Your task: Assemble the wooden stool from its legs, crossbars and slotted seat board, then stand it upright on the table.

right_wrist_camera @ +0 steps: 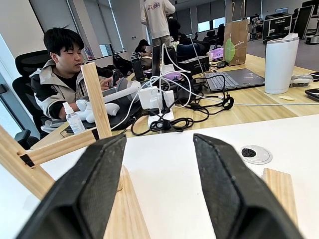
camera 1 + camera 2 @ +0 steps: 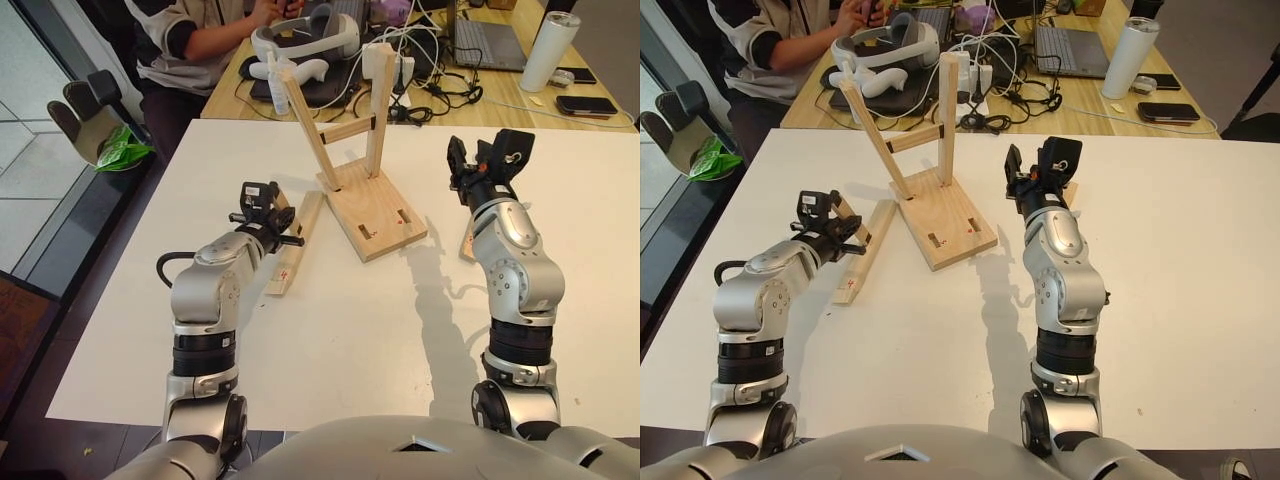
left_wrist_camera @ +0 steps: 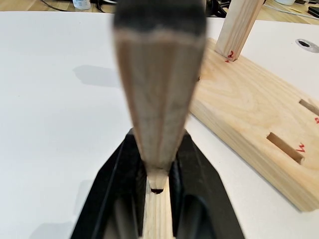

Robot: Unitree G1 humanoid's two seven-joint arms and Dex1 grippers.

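The slotted seat board (image 2: pixel 378 218) lies flat at the middle of the white table. Two legs (image 2: pixel 308 125) stand in it, joined by a crossbar (image 2: pixel 345 130). My left gripper (image 2: pixel 276 220) hovers low just left of the board, shut on a short wooden bar (image 3: pixel 159 94) with a dark end. Another leg (image 2: pixel 292 258) lies flat on the table under and in front of it. My right gripper (image 2: pixel 470 162) is raised to the right of the board, open, with nothing between its fingers (image 1: pixel 84 194). A loose wooden piece (image 1: pixel 279 191) lies beside the right arm.
Two empty slots (image 3: pixel 284 147) show in the board's near half. Behind the table stands a desk with a headset (image 2: pixel 305 40), cables, a laptop (image 2: pixel 485 45), a tumbler (image 2: pixel 550 50) and phones. A person sits at it. The table's front half is bare.
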